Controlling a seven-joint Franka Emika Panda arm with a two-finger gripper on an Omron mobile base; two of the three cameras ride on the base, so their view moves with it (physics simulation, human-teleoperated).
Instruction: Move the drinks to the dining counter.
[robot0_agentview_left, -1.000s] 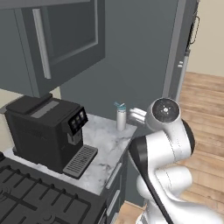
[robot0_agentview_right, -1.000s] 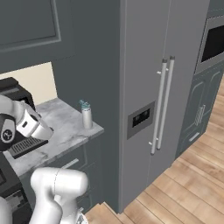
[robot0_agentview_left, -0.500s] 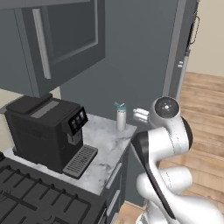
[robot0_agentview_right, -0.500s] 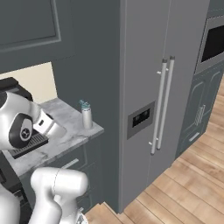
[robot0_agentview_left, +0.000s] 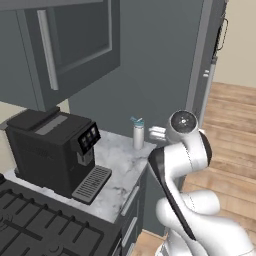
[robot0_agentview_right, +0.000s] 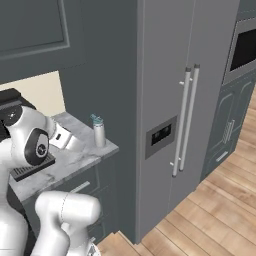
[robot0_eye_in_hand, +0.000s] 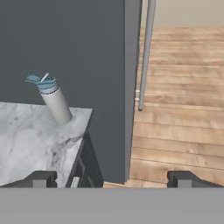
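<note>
My gripper (robot0_eye_in_hand: 109, 178) fingers spread wide, holding nothing, aimed past the worktop (robot0_eye_in_hand: 26, 135) edge. Pale tumbler (robot0_eye_in_hand: 54, 103) stands on worktop's back corner beside the fridge (robot0_agentview_right: 185, 100); no other drinks visible.

One pale tumbler (robot0_agentview_left: 138, 135) with teal lid, one black coffee machine (robot0_agentview_left: 52, 150), one grey fridge (robot0_agentview_right: 185, 100).

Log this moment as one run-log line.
gripper: open, empty | tumbler: upright on marble worktop beside fridge | coffee machine: on worktop | drinks: not yet held
</note>
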